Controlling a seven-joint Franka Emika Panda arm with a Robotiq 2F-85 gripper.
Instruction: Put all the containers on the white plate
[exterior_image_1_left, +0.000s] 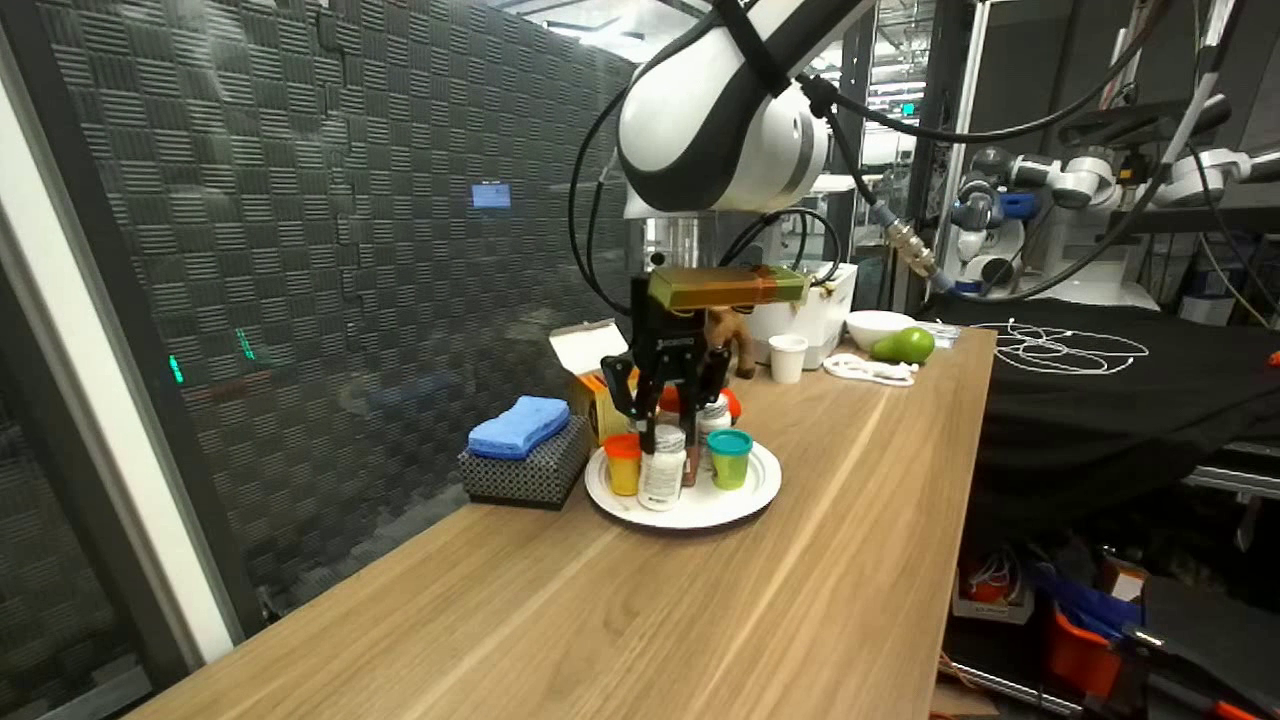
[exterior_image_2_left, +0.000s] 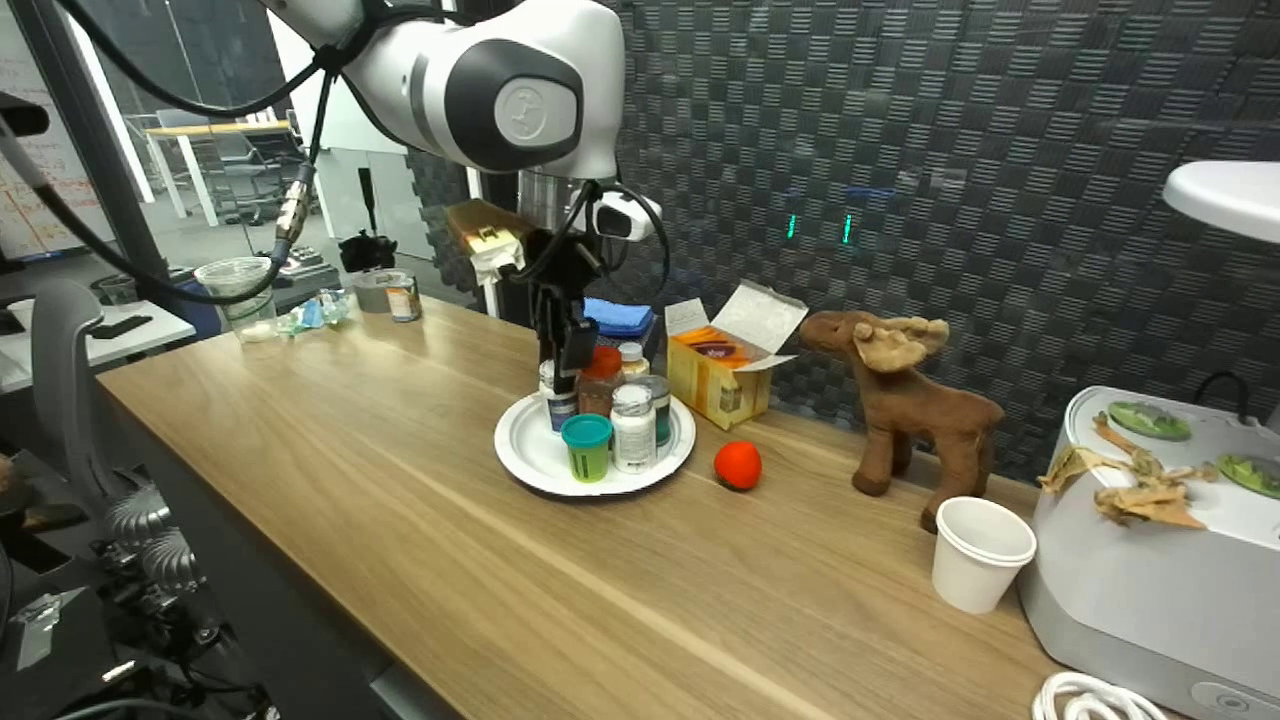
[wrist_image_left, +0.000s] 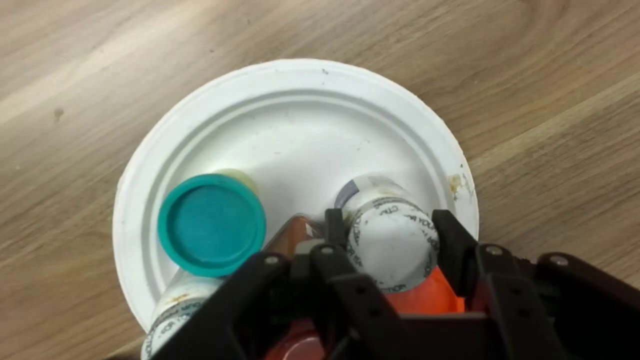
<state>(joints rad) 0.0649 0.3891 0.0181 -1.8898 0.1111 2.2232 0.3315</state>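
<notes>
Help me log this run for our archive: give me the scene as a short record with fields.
surface: wooden table
target: round white plate
on plate: green tub with teal lid; yellow tub with orange lid; white cylindrical bottle with blue label; second white cylindrical bottle; reddish-brown jar with red lid
container count: uncertain, some overlap
gripper position: gripper straddles the blue-labelled bottle's top
grip: cannot tell whether closed on it
off plate: red-orange round object; open yellow cardboard box; brown plush moose
</notes>
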